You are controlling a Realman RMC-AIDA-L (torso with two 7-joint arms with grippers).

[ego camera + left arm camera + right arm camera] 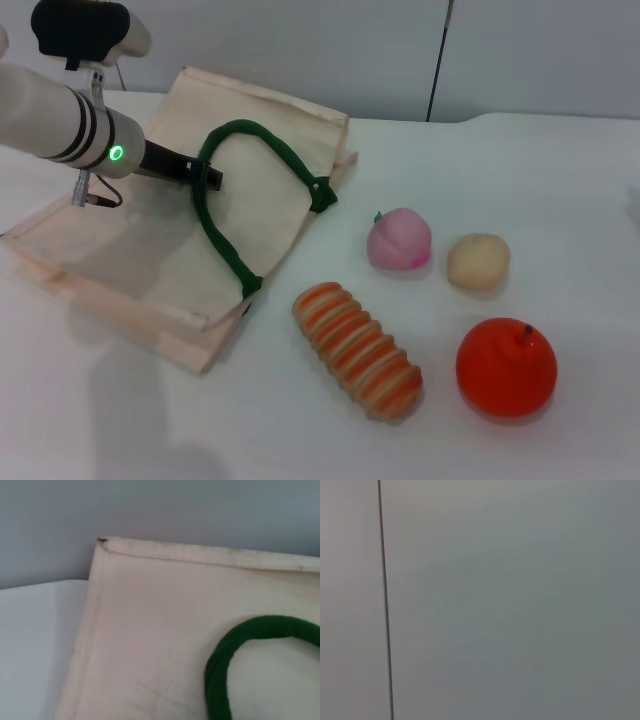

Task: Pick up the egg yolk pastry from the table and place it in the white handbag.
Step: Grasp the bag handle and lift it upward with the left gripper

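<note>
Four foods sit on the white table (560,180), to the right of the bag. Nearest are the round shiny orange (506,368) and the long orange-striped bread (357,349). Behind them are the small round pale yellow egg yolk pastry (478,262) and, just beside it, the pink peach (399,239). Nothing touches the pastry. Farther left lies the big flat cream cloth handbag (262,140) with thick dark green rope handles (218,235). The left gripper (205,176) reaches over the bag, its dark fingers at a green handle. I cannot tell if they pinch it.
</note>
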